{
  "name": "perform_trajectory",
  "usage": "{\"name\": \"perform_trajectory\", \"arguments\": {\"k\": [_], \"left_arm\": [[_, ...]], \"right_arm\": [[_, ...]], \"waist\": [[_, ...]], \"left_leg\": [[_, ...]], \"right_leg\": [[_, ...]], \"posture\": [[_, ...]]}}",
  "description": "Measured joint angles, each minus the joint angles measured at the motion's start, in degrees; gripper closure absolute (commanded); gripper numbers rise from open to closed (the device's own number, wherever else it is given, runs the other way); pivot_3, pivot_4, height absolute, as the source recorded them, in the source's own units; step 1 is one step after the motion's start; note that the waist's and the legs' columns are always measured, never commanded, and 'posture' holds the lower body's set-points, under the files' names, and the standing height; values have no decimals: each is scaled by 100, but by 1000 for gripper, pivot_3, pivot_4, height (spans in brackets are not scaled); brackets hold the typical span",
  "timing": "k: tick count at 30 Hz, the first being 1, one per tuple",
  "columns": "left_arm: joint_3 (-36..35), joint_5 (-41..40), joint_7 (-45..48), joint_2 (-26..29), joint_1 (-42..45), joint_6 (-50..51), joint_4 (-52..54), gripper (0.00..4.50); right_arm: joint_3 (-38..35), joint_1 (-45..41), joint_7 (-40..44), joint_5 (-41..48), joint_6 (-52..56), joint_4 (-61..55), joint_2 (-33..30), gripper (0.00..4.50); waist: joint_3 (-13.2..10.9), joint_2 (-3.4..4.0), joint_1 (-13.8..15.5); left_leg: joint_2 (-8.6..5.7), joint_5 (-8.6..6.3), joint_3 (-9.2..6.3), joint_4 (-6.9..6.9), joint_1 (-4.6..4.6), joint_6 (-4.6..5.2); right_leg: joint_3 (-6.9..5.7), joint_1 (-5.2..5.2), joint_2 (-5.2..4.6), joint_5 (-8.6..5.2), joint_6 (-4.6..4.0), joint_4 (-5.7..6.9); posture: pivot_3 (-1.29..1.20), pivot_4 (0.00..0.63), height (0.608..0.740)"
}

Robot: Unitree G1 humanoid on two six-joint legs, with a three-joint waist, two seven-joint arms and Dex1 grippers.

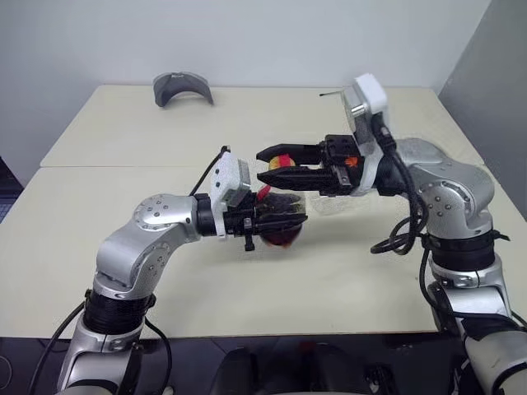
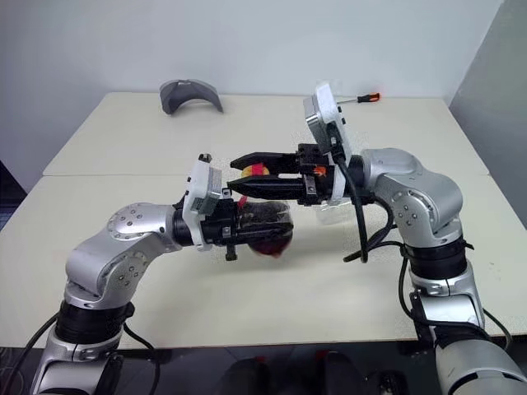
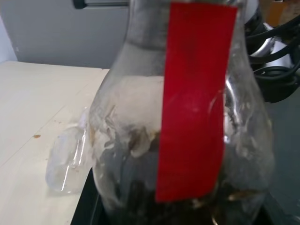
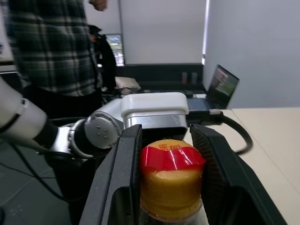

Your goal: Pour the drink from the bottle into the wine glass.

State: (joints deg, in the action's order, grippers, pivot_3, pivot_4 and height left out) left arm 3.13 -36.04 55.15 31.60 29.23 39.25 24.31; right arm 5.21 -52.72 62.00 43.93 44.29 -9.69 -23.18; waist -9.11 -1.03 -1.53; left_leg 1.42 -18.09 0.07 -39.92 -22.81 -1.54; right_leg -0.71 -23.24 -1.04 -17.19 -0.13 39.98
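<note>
The bottle (image 1: pixel 278 216) hangs upright above the table's middle, held between both arms. My left gripper (image 1: pixel 284 218) reaches in from the left and is shut on its round body, where the dark drink (image 1: pixel 282 237) fills the lower part. A red strip runs down the bottle (image 3: pixel 131 131) in the left wrist view. My right gripper (image 4: pixel 168 140) comes from the right, shut on the yellow cap (image 4: pixel 171 187), one black finger on each side. The wine glass (image 2: pixel 333 212) shows as clear glass on the table behind the right gripper; whether it stands upright I cannot tell.
A grey curved object (image 1: pixel 183 86) lies at the table's far edge. A screwdriver with an orange handle (image 2: pixel 362 98) rests at the back right. Beyond the table, a person in a plaid shirt (image 4: pixel 51 42) stands and a laptop (image 4: pixel 222 84) sits open.
</note>
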Motion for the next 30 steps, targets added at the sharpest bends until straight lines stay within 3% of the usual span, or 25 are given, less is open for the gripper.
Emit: {"name": "perform_trajectory", "arguments": {"k": [5, 14, 15, 22, 30], "left_arm": [[-15, 5, -110, 18, 14, 25, 9, 2766], [120, 228, -155, 73, 6, -160, -69, 2766], [119, 282, -221, 73, 5, -206, -118, 2766], [119, 771, -878, -100, 39, -253, -757, 2766], [119, 1020, -1010, -300, 417, -500, -1366, 2766]], "right_arm": [[55, -90, 42, -106, -120, 188, 117, 3223], [-107, 254, -674, -115, 127, -174, -63, 148], [-161, 305, -810, -118, 162, -245, -120, 34], [-467, 590, -1800, -236, 293, -824, -271, 34], [-317, 676, -2559, -597, 206, -924, 44, 34]], "waist": [[0, 0, 0], [0, 1, 10], [-1, 1, 8], [0, 1, 8], [-1, 0, 5]], "left_leg": [[0, 1, 2, -1, -1, -2], [-1, 2, 2, -1, -3, -3], [-1, 2, 2, -1, -3, -3], [0, 1, 2, 1, -2, -2], [-1, 5, 5, 1, -4, -9]], "right_leg": [[1, 0, 0, 0, 0, -1], [1, 0, -2, 0, 0, -2], [1, 0, -2, 0, 0, -2], [1, -1, -1, 0, 0, -1], [2, -3, -1, 0, 0, -2]], "posture": [[0, 150, 740], [0, 150, 740], [0, 150, 740], [0, 150, 740], [0, 150, 740]]}}
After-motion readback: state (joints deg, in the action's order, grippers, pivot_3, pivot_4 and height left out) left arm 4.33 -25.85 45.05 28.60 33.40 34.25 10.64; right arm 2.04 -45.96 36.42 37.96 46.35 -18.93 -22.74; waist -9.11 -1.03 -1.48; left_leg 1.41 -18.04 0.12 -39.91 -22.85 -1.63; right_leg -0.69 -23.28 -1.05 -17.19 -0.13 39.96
